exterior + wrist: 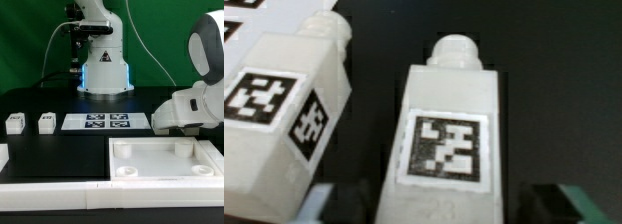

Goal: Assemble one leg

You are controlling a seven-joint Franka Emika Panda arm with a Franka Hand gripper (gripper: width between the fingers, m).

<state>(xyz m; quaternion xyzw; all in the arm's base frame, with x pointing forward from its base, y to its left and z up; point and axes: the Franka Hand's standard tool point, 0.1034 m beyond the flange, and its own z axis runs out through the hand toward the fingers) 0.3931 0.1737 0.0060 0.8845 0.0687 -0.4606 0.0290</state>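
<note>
In the wrist view a white leg [446,130] with a black-and-white tag and a rounded peg end lies between my fingers. My gripper [450,206] is open, with one dark finger on each side of the leg and a gap to each. A second leg [287,105] lies close beside it. In the exterior view the arm's white wrist [185,108] hangs low at the right and hides the gripper and most of both of these legs. Two more legs [14,123] [46,122] lie at the exterior view's left.
The marker board [108,122] lies mid-table. The big flat white square top [165,160] with round corner sockets lies at the front right. A white edge piece [50,195] runs along the front. The robot base [103,70] stands at the back.
</note>
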